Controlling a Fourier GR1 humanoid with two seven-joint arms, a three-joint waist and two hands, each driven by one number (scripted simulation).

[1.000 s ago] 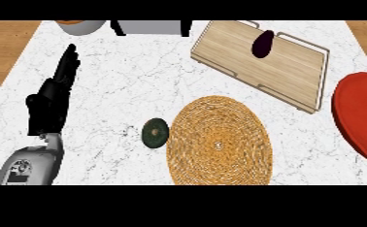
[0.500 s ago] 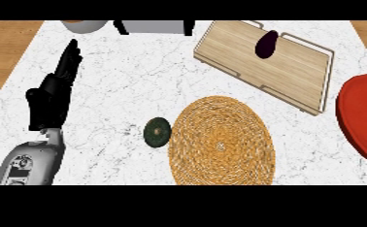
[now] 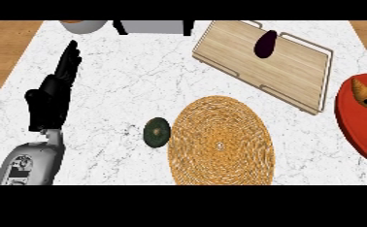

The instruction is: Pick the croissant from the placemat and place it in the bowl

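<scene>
Woven placemat (image 3: 221, 142) touches a dark avocado (image 3: 156, 132).

Red bowl (image 3: 350, 117) – cut by right edge; croissant (image 3: 359, 88) inside – partly visible.

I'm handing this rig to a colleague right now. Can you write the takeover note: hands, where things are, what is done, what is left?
Left hand: open, fingers straight, at the view's left over the counter, holding nothing.
Right hand: not in view.
Woven placemat: bare on top.
Red bowl at the right edge, with a tan pastry-like piece, apparently the croissant, in it.
Done: croissant appears placed.
Left: confirm it; the view cuts off there.
</scene>
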